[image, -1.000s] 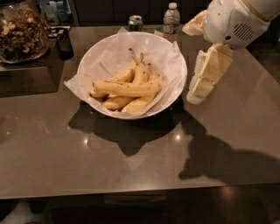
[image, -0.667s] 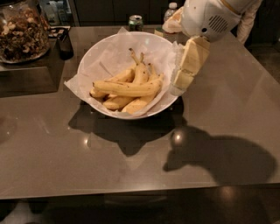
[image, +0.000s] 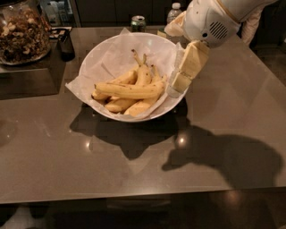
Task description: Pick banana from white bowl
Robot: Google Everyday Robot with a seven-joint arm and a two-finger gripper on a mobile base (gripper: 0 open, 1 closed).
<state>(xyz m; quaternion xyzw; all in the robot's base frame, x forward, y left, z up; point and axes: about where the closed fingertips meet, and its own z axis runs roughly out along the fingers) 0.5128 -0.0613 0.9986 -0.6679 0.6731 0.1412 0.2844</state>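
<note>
A large white bowl (image: 107,53) lined with crinkled white paper stands on the table at centre left. Several yellow bananas lie in it. The longest banana (image: 129,90) lies across the top of the pile, curved and speckled, its end pointing right. My gripper (image: 181,79) hangs from the white arm at the upper right and sits at the bowl's right rim, just right of that banana's end. Its cream-coloured fingers (image: 192,60) point down and left. It holds nothing that I can see.
A glass jar of nuts (image: 22,33) stands at the far left on a dark tray. A green can (image: 138,22) and a water bottle (image: 174,11) stand behind the bowl. The grey table (image: 134,170) reaches to the front edge.
The arm and gripper have moved left, from the table right of the bowl to the bowl's right rim. The bananas and bowl have not moved.
</note>
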